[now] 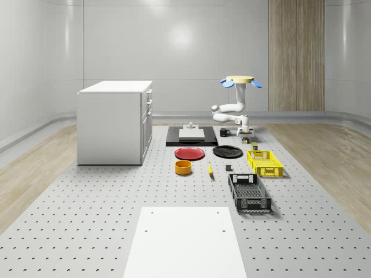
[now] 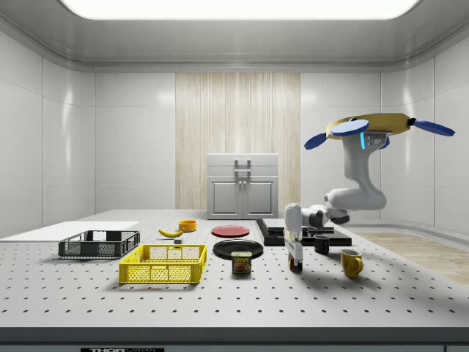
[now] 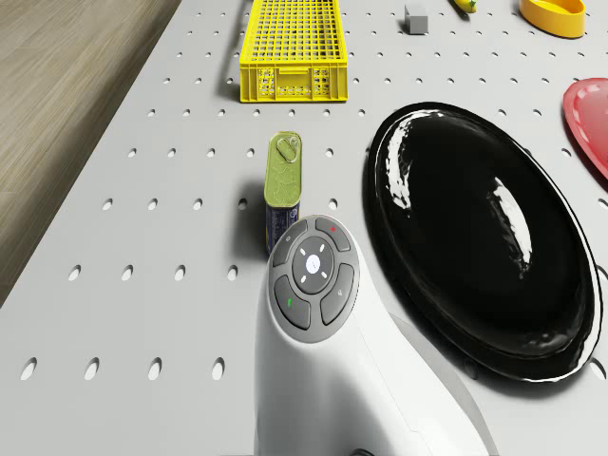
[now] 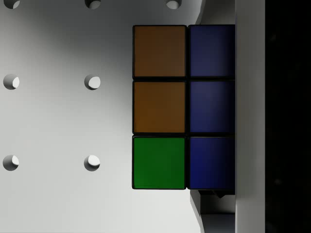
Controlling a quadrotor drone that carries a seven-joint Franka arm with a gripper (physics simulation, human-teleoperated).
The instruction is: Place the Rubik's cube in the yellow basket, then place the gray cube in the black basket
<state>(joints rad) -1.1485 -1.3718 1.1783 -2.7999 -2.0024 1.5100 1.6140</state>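
Note:
The Rubik's cube (image 2: 295,263) stands on the perforated table near a can, and my gripper (image 2: 294,253) has come straight down onto it. In the whole-scene view the gripper (image 1: 246,136) is at table level behind the yellow basket (image 1: 265,163). The wrist view has the Rubik's cube (image 4: 159,107) very close, showing orange, green and blue tiles, with its far column hidden. The drone (image 1: 239,80) hovers above the table's back right area. The gray cube (image 1: 229,168) lies between the yellow basket and the banana.
A can (image 3: 282,180) stands by the arm's wrist, beside a black plate (image 3: 475,256). A red plate (image 1: 189,153), orange bowl (image 1: 183,167), banana (image 1: 210,168), black mug (image 1: 225,132), yellow mug (image 2: 351,262) and white cabinet (image 1: 116,121) share the table.

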